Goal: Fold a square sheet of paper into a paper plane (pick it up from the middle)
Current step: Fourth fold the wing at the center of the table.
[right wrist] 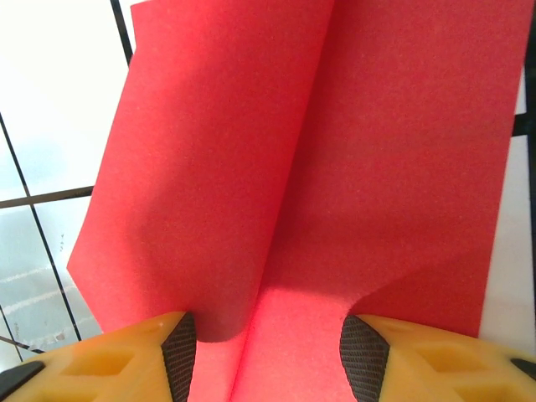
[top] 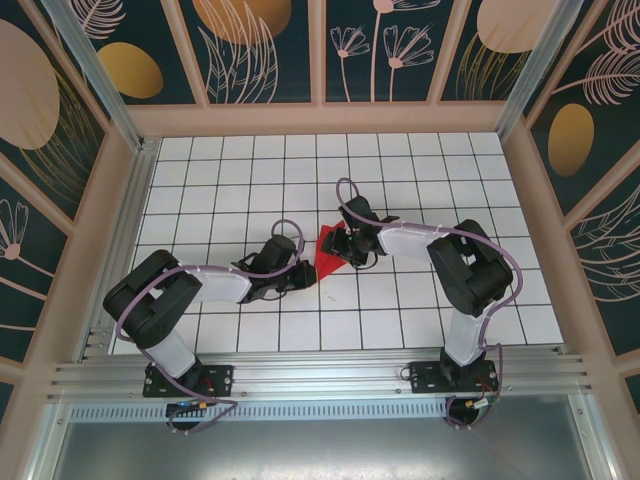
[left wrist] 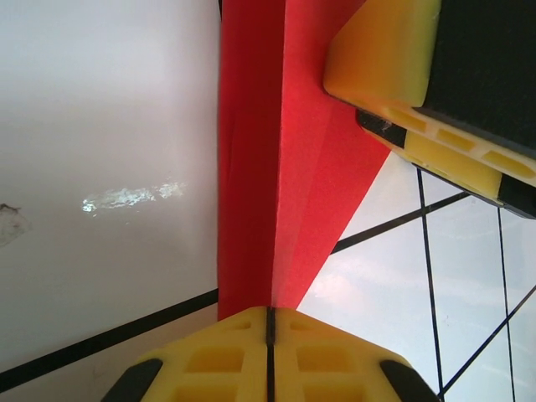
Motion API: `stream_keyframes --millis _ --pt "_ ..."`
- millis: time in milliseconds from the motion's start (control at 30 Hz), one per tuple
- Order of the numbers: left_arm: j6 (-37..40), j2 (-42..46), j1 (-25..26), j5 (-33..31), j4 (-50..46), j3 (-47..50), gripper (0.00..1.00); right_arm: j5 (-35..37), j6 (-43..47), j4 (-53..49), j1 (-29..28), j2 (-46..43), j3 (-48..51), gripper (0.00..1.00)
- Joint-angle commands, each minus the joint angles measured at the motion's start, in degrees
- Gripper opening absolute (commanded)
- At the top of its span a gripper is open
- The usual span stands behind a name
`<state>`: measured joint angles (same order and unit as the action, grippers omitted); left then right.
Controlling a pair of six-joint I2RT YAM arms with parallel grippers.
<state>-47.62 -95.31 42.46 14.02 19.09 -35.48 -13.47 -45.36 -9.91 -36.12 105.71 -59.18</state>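
Near the middle of the gridded worktop [top: 400,170], the left claw [left wrist: 270,314] is clamped shut on the narrow end of the creased red square sheet of paper [top: 326,250], while the right claw [right wrist: 264,339] stands open, pads [right wrist: 356,345] straddling the sheet's fold.

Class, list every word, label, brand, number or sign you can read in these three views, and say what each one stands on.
None: no text can be read in any view.
The square sheet of paper is plain red.
The table carries only black grid lines.
The wall panels show plant patterns, no lettering.
Any marking on the arm bases is too small to tell.
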Motion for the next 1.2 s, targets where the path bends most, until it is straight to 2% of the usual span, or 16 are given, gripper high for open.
stream_keyframes --millis 0,100,233,533,700,1100,1167 --pt "0.3 -0.8 0.3 -0.9 -2.2 -0.9 0.10 7.2 -0.1 -8.5 0.3 6.5 3.5 0.56" --pt "0.4 -0.5 0.3 -0.7 -2.3 -0.8 0.17 7.2 -0.2 -8.5 0.3 6.6 3.4 0.56" --pt "0.3 0.0 0.5 0.2 -2.1 -0.3 0.19 7.2 -0.2 -8.5 0.3 6.6 3.4 0.56" --pt "0.4 -0.3 0.6 -0.4 -2.6 0.3 0.11 7.3 -0.2 -8.5 0.3 6.7 3.5 0.56" --pt "0.8 0.1 0.6 -1.5 -3.4 0.1 0.04 7.4 -0.2 -8.5 0.3 6.7 3.5 0.56" --pt "-3.0 5.6 0.0 -1.8 0.8 2.8 0.29 9.7 -0.3 -10.3 0.0 8.2 2.9 0.56" --pt "-4.7 7.1 -0.8 -1.9 2.6 4.1 0.30 10.8 -0.2 -11.0 -0.3 8.7 2.3 0.56"
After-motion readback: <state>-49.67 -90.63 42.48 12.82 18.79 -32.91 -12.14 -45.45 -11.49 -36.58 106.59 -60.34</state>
